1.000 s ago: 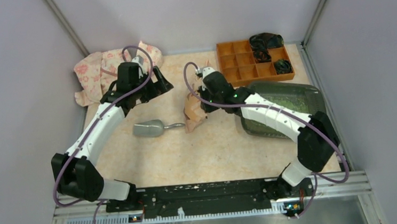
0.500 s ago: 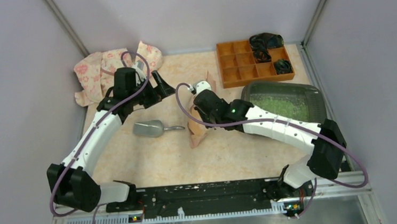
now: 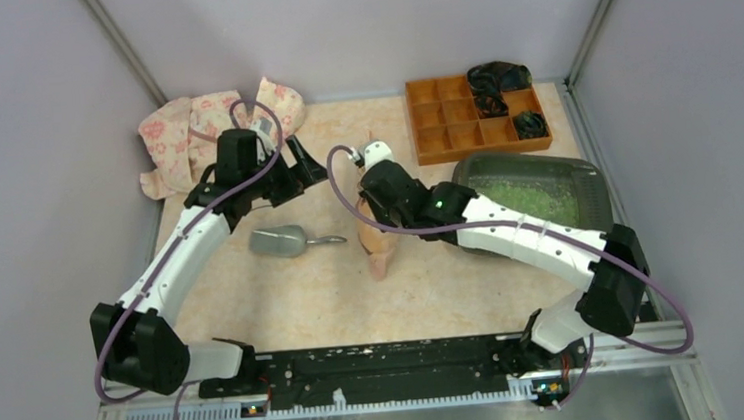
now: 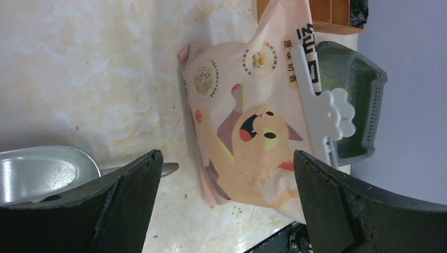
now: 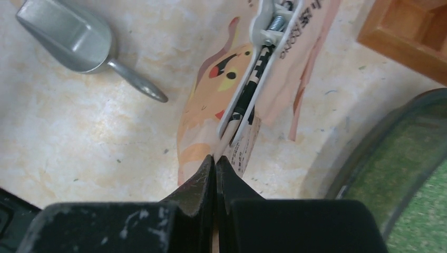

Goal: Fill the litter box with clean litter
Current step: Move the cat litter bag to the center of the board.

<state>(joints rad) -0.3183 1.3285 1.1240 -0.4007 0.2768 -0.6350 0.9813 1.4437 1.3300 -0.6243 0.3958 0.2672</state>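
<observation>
Change: the right arm still lies across the front part of the large dark grey-green rounded plastic litter box [image 3: 586, 175]. It has carried the pale pink printed bag [image 3: 381, 249] toward the middle of the table. The left arm has edged slightly toward the front.
Right gripper: the right gripper [image 5: 215, 158] is pinched tight on the bag's edge, just beside the end of a white plastic clip [image 5: 258, 52] clamped along that same edge.
Left gripper: the left gripper [image 4: 226, 155] is spread wide with nothing between its fingers. It sits above the table behind the scoop and faces the cartoon cat printed on the bag.
Bag: it hangs edge-on under the right gripper, narrow and creased. Whether its lower end touches the table I cannot tell.
Litter box: it sits at the right side of the marbled beige table [image 3: 295, 296], just in front of the orange organiser and well to the right of the bag.
Clean litter: the clean litter [image 3: 533, 197], a mass of tiny light-green granules, lies spread over the floor of the litter box.
Scoop: the grey scoop [image 3: 280, 241] lies flat on the table left of the bag. Its thin handle points toward the bag, near it but apart.
Organiser: the orange plastic compartment organiser [image 3: 451, 113] stands at the back right, with dark bundled items [image 3: 498, 80] in its right-hand compartments.
Cloth: a pink floral cloth [image 3: 191, 129] lies crumpled in the back-left corner.
</observation>
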